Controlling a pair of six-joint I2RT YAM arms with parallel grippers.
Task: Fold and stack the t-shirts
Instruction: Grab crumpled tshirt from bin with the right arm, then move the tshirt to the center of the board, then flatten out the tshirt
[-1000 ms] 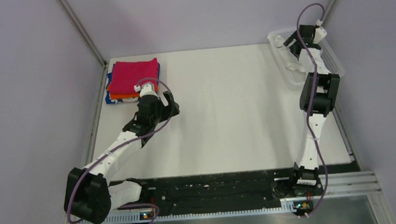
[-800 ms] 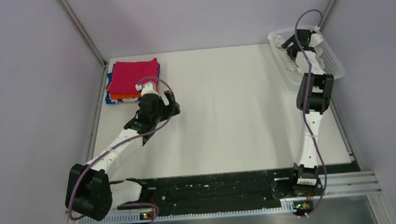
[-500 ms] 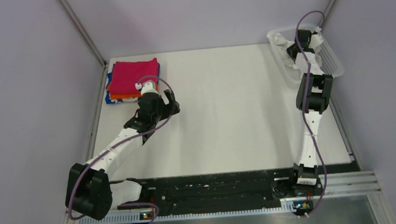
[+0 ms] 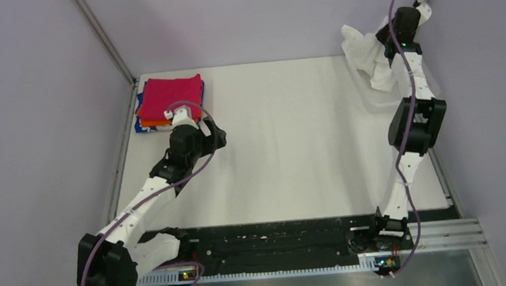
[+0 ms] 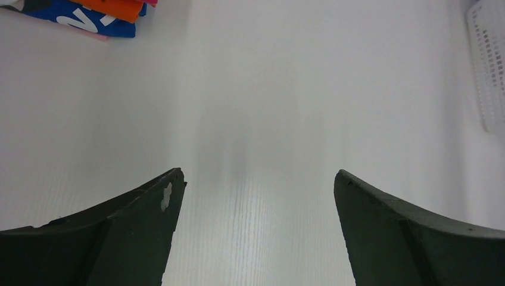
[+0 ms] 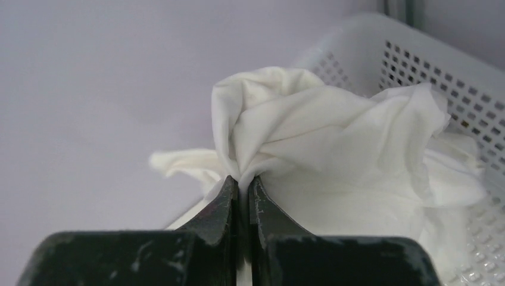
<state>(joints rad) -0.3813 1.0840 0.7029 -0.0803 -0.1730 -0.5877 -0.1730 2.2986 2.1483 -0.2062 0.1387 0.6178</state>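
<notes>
My right jaws clamp the white shirt (image 4: 367, 54), apparently clear of the basket (image 6: 417, 65); left jaws apart, spreading comes next.

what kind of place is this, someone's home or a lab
Most likely a robot lab cell, not a home: a white table boxed in by plain lilac panels, two arms bolted to a base rail, the right claw holding a white shirt over a mesh basket.

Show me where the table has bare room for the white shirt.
The table's middle is bare, from the left gripper to the mesh basket. Crowded: the far-left corner with folded shirts, and the basket corner, where the right gripper holds the white shirt.
</notes>
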